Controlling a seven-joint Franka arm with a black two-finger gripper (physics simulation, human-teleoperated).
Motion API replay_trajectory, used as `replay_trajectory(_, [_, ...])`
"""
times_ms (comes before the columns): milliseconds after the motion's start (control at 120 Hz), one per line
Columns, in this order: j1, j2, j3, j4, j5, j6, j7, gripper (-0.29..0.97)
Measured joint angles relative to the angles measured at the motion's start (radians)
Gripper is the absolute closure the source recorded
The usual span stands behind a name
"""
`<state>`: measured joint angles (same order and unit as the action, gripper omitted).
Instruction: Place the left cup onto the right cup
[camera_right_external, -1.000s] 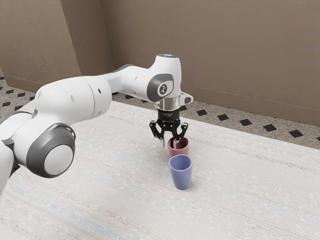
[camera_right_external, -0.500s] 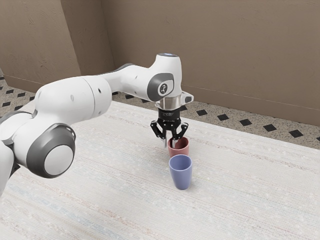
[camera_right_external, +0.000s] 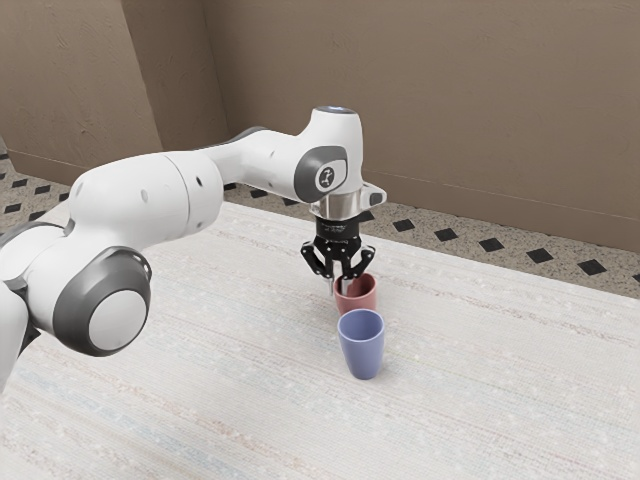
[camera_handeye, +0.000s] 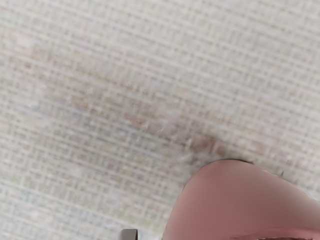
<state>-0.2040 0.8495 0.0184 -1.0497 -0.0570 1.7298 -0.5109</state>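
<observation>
Pincer (camera_right_external: 341, 284) pointing straight down, narrow, closing around the rim wall of red cup (camera_right_external: 360, 297) on the side toward the exterior view's left. Red cup dusty-red, tapered, handleless, open-topped, upright on pale woven surface (camera_right_external: 200, 400). Blue cup (camera_right_external: 361, 343) same shape, upright, just beside it, nearer the camera. In wrist view, blurred red cup (camera_handeye: 240, 200) directly under the hand.

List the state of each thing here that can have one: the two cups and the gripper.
red cup: upright on the table, rim not yet pinched by the gripper.
blue cup: upright on the table, untouched, nothing in it or on it.
gripper: partly open, closing around the red cup's rim, one finger inside, one outside.
</observation>
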Motion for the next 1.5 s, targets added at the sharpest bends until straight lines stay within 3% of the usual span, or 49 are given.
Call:
replay_trajectory(433, [-0.005, -0.008, 0.0, -0.002, 0.002, 0.0, -0.002, 0.77])
replay_trajectory(1500, [-0.02, -0.18, 0.003, -0.056, 0.013, -0.019, -0.007, 0.79])
